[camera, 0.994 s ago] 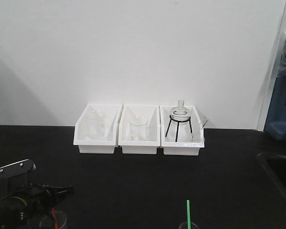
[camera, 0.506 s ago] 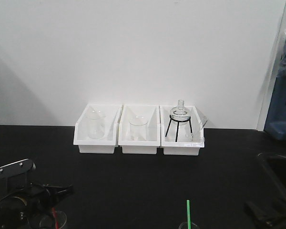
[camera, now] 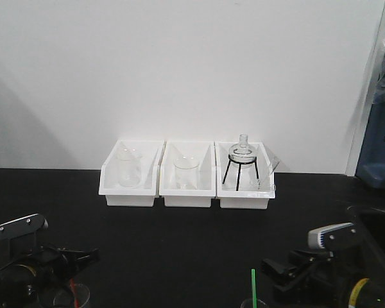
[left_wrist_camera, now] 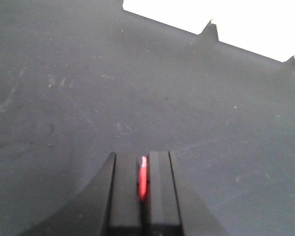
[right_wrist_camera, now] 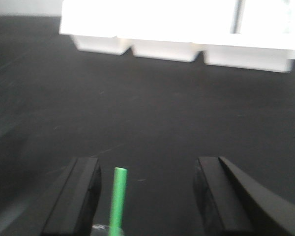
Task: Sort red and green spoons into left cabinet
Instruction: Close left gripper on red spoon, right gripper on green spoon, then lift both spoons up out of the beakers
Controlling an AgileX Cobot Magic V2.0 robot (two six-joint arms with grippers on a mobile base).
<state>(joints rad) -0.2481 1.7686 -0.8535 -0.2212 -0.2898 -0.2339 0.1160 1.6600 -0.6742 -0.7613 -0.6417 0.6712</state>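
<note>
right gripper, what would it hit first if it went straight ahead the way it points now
Probably the green spoon, upright just ahead of the open right gripper; past it, black table up to the white bins.

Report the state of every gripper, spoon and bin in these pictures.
left gripper: shut on the red spoon.
red spoon: pinched between the left fingers.
right gripper: open, with the green spoon just ahead of its fingers.
green spoon: upright, not gripped.
white bins: all three hold upright glassware.
</note>
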